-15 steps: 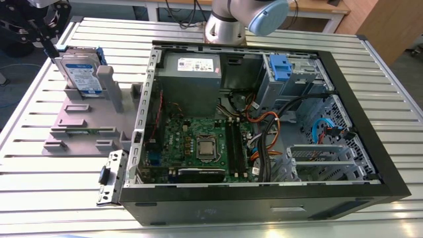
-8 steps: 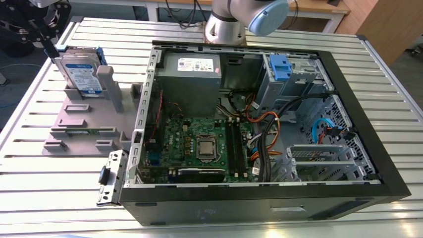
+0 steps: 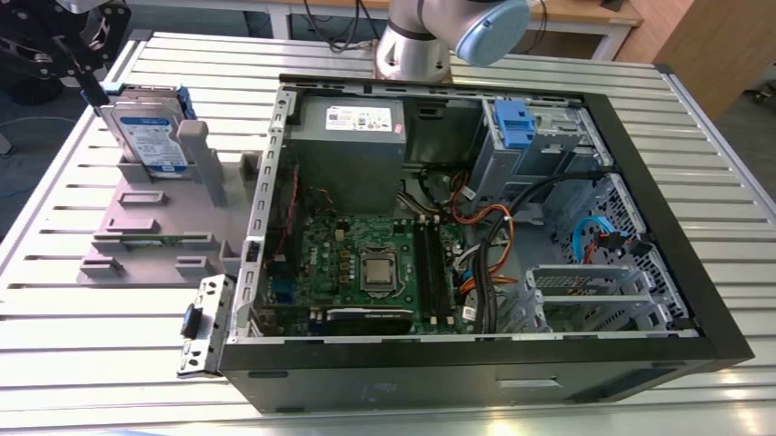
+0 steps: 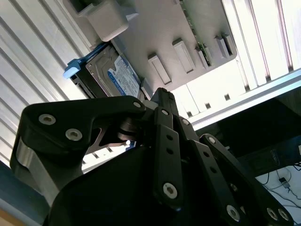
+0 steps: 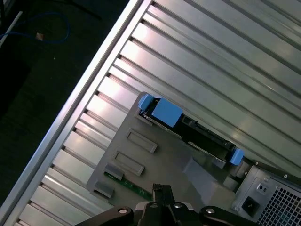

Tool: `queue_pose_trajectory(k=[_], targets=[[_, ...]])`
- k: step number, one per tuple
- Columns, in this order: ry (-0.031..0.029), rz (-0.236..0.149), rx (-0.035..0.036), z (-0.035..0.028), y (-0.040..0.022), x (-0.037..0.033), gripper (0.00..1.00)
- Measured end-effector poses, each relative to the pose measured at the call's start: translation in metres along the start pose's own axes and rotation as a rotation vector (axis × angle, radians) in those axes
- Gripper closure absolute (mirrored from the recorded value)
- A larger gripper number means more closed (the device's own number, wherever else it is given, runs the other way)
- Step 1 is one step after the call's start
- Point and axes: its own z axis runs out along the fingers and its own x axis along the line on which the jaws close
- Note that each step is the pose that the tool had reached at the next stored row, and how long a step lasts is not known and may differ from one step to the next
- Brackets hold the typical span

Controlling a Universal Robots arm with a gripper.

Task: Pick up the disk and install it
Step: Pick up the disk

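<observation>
The disk [image 3: 145, 134] stands on edge in a grey plastic stand [image 3: 145, 213] on the slatted table, at the exterior view's left. It is silver-grey with a white-and-blue label and a blue carrier. In the second wrist view the disk [image 4: 120, 75] shows its label. In the first wrist view the disk [image 5: 190, 129] appears edge-on between blue carrier ends. My black gripper [image 3: 93, 91] hangs just above the disk's upper corner, its fingers together and holding nothing. The gripper [image 4: 162, 94] [image 5: 160, 189] tip points toward the stand in both wrist views. Whether it touches the disk I cannot tell.
An open computer case [image 3: 679, 227] lies in the middle of the table, motherboard up. Inside are a grey power supply [image 3: 352, 136] and a blue-tabbed drive cage [image 3: 515, 123]. The arm's base [image 3: 419, 41] stands behind the case. The table edge [image 5: 80, 101] runs near the stand.
</observation>
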Motion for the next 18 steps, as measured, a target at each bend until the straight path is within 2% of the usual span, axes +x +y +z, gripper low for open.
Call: queue_pose_trajectory(k=[18], targets=[[-0.0001,-0.034,-0.0009,0.0000,0.0000,0.0000,0.89]])
